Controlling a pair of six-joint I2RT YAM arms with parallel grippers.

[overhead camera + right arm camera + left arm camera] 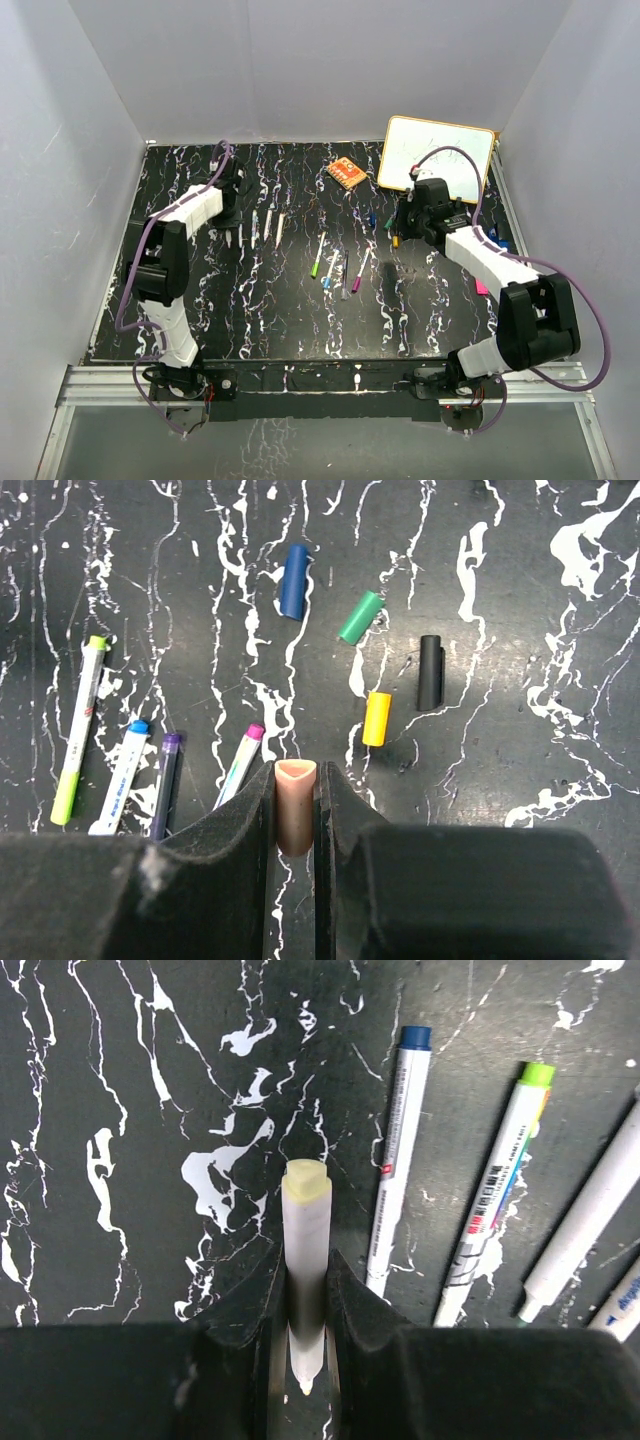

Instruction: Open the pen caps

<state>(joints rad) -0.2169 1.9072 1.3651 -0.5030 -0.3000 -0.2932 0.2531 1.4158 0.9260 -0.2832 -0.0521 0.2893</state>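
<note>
My left gripper [305, 1260] is shut on a white marker barrel [306, 1210] with a pale yellow end; its bare tip points back between the fingers. It hangs over the table's left side [232, 208]. Four uncapped barrels [395, 1160] lie just to its right. My right gripper [295, 780] is shut on an orange cap [295, 805], over the right side [408, 222]. Loose blue [293, 581], green [360, 617], black [430, 672] and yellow [377, 718] caps lie on the table ahead of it. Several capped markers [120, 777] lie to its left, mid-table [335, 265].
An orange notebook and a whiteboard [436, 152] sit at the back right. A pink clip [481, 287] lies by the right arm. White walls enclose the black marbled table [300, 320] on three sides.
</note>
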